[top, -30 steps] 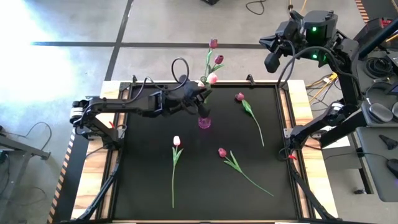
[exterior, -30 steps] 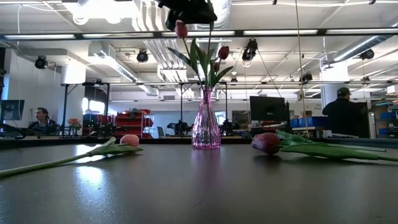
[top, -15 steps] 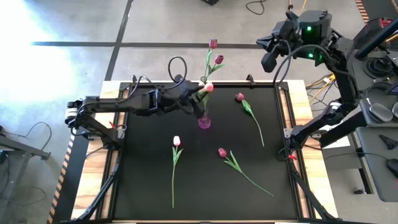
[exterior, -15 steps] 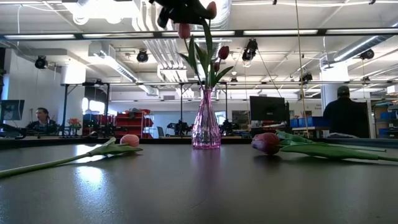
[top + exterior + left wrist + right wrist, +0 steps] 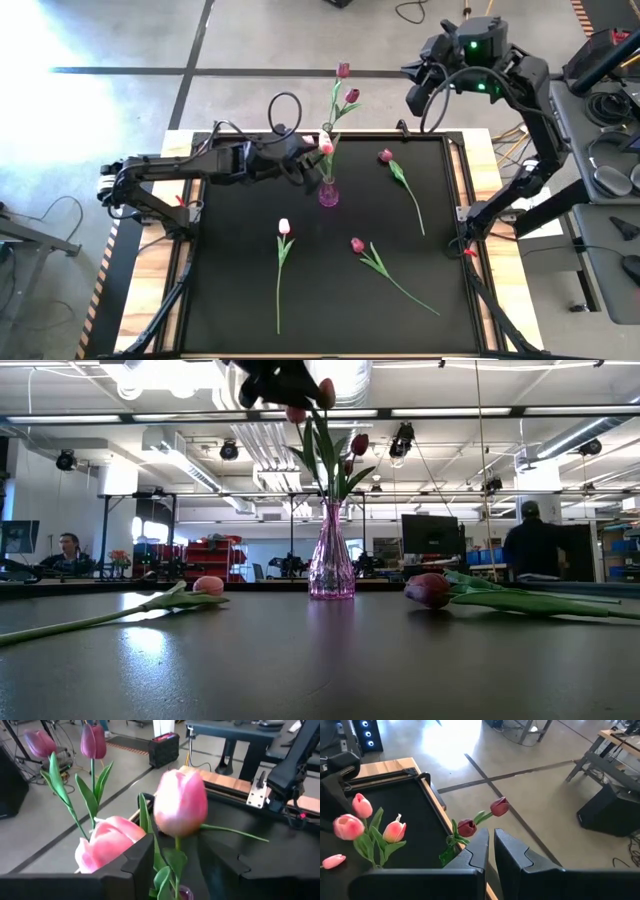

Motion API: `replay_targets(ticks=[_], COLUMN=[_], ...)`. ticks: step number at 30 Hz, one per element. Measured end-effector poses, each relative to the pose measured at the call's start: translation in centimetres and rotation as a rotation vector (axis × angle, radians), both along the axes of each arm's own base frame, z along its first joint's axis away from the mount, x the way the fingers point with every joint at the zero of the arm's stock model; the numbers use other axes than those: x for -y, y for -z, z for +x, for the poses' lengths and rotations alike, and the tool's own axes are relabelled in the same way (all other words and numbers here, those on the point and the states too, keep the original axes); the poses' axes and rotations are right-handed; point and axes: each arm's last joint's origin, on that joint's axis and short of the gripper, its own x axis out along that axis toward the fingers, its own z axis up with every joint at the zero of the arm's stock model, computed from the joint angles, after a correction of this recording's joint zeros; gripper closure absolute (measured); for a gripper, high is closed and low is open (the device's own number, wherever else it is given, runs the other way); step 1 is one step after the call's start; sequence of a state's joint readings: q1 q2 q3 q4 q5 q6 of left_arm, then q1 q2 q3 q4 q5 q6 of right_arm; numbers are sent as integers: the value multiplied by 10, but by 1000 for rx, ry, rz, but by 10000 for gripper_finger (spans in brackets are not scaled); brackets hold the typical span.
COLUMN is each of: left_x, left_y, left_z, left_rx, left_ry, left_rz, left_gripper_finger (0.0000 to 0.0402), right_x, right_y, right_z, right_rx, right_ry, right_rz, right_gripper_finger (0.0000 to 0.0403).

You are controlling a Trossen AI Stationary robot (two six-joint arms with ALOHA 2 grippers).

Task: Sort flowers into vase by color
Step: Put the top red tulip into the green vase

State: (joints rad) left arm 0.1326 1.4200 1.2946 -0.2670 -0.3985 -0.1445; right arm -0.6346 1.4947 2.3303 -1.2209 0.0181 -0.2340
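A pink glass vase (image 5: 328, 193) stands at the far middle of the black table (image 5: 230, 300). It holds several light pink tulips (image 5: 362, 805); two maroon tulips stand in a separate holder behind it. My left gripper (image 5: 180, 865) is open, level with the flower heads on the vase's left side. Its fingers stand on either side of one pink tulip's stem (image 5: 177, 845) without visibly touching it. A second pink head (image 5: 105, 842) shows right beside one finger. My right gripper (image 5: 413, 100) is shut, raised beyond the table's far right corner, with nothing in it.
Three tulips lie flat on the table: a pale pink one (image 5: 283, 228) near the middle, a maroon one (image 5: 357, 245) to its right, and another (image 5: 386, 156) at the far right. People show in the room behind the table.
My left gripper has opened and let go of the pink tulip, then drawn back a little toward the table's left edge. The tulip's head has swung toward the other stems and now stands in the vase. My right gripper has drifted slightly toward the left, still shut.
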Motion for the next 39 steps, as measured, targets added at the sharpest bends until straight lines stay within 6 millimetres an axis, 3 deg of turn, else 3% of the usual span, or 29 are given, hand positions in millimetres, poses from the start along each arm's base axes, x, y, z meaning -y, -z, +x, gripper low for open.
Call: replay_targets(ticks=[13,19,22,26,32,39], left_x=[8,20,20,22,25,26], left_y=[-15,-31,-26,-12,9,29], left_z=[-20,-30,-38,-54,-85,-114], left_rx=[-238,-198,-209,-187,32,162], left_ry=[24,97,89,78,81,6], left_rz=[-66,-89,-105,-124,-157,-226], left_gripper_finger=[221,248,275,323,391,397], right_x=[1,-2,-4,-5,-7,-12], right_y=[2,12,22,42,80,152], right_z=[3,-1,-4,-1,0,-6], right_rx=[-6,-76,-154,-199,-160,-163], right_ry=[-2,22,35,-6,-34,7], right_rz=[12,111,187,296,395,496], right_gripper_finger=[380,380,380,380,380,380])
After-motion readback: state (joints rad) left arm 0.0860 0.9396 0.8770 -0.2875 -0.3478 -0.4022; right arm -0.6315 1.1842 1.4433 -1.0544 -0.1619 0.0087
